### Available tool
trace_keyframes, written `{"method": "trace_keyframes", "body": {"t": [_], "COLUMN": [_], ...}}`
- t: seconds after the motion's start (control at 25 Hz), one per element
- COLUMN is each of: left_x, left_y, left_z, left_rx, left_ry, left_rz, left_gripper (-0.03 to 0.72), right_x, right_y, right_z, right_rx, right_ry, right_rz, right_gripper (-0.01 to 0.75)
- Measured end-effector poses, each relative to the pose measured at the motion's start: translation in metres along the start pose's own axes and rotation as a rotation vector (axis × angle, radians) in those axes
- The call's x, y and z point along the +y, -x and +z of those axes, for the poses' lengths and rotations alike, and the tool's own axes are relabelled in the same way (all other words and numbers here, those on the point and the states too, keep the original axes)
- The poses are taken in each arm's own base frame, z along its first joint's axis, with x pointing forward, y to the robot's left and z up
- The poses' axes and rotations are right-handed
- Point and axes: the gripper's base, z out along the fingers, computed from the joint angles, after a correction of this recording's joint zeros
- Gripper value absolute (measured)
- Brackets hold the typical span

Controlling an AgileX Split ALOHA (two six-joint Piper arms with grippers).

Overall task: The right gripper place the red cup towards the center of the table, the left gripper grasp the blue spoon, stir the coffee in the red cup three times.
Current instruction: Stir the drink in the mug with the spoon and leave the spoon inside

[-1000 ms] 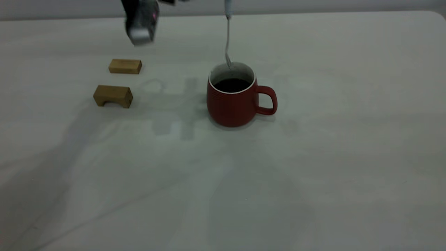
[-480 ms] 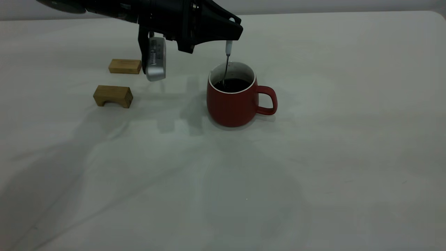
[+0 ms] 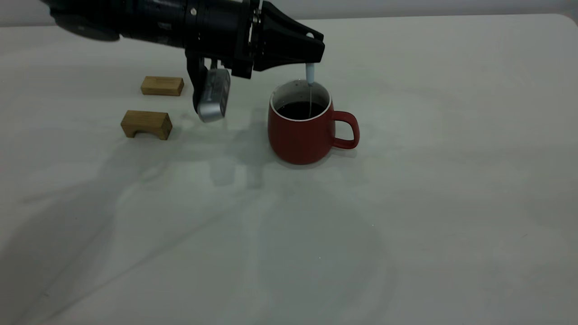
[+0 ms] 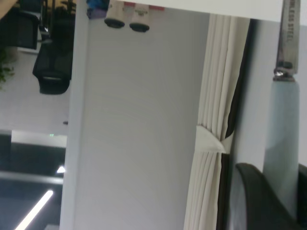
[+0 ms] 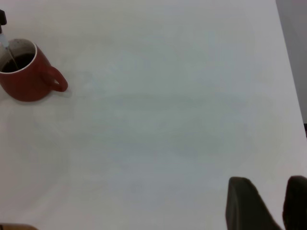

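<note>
The red cup (image 3: pixel 300 135) stands upright near the middle of the table (image 3: pixel 451 180), handle to the right, with dark coffee (image 3: pixel 295 110) inside. My left gripper (image 3: pixel 316 50) hovers just above its rim, shut on the pale handle of the blue spoon (image 3: pixel 309 73). The spoon hangs vertically, its thin metal neck dipping into the coffee right of centre. The left wrist view shows the blue spoon (image 4: pixel 284 129) clamped in the left gripper (image 4: pixel 284 206). My right gripper (image 5: pixel 274 206) is only partly open and empty, far from the red cup (image 5: pixel 26 84), over bare table.
Two wooden blocks lie left of the cup: a flat block (image 3: pixel 162 85) farther back and an arched block (image 3: pixel 146 124) nearer. The left arm's silver camera module (image 3: pixel 212 100) hangs between the blocks and the cup. The table's rounded corner (image 3: pixel 566 20) is far right.
The left gripper has come down into view over the cup, lowering the spoon's bowl into the coffee. The spoon has then shifted from the cup's left side towards its right.
</note>
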Motion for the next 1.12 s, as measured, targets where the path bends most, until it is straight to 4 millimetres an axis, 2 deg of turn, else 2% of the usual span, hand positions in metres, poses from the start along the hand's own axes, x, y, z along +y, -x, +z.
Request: {"method": "trace_keyframes", "body": {"t": [0.12,0.28,0.44,0.68,0.88,1.12], "left_x": [-0.004,-0.008,-0.011,-0.005,0.000,-0.007], "left_y": [-0.007,-0.005,-0.009,0.004,0.008,0.002], "left_z": [-0.004,-0.004,-0.004,0.002,0.001,-0.004], "left_rx": [-0.053,-0.096,-0.049,0.029,-0.057,-0.156], "left_ry": [-0.041,-0.085,-0.115,-0.053,0.004,-0.064], "left_rz": [0.027,0.078,0.174,0.097,0.001,0.117], "left_gripper": [0.176,0.176,0.176,0.176,0.176,0.176], "right_x": [0.000,0.000,0.000,0.000,0.000,0.000], "right_y": [0.000,0.000,0.000,0.000,0.000,0.000], "right_z": [0.000,0.000,0.000,0.000,0.000,0.000], "right_rx": [0.000,0.000,0.000,0.000,0.000,0.000], "right_ry": [0.000,0.000,0.000,0.000,0.000,0.000], "right_rz": [0.000,0.000,0.000,0.000,0.000,0.000], "right_gripper": [0.238,0.238,0.238,0.238,0.238,0.238]}}
